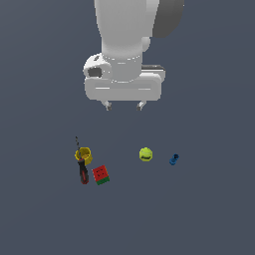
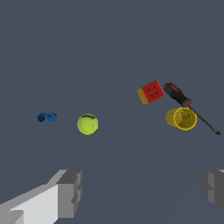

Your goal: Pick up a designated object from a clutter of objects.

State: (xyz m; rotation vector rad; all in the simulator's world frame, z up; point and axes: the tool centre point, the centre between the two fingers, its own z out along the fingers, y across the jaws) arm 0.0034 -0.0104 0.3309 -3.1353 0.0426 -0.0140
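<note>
The designated object, a small bright-blue peg [image 1: 174, 159] [image 2: 46, 117], lies on the dark floor at the exterior view's right, just beside the yellow-green ball [image 1: 145, 154] [image 2: 87, 124]. The rest of the clutter sits toward the exterior view's left: a red cube with a green base [image 1: 101, 175] [image 2: 150, 92], a yellow ring cup [image 1: 83, 155] [image 2: 181, 118] and a red-and-black screwdriver [image 1: 82, 172] [image 2: 183, 103] leaning against the cup. My gripper [image 1: 124, 105] [image 2: 140, 192] hangs open well above the floor, between the two groups, holding nothing.
The floor is a flat dark grey surface with no edges or walls in view. The arm's white body [image 1: 132, 35] fills the upper middle of the exterior view.
</note>
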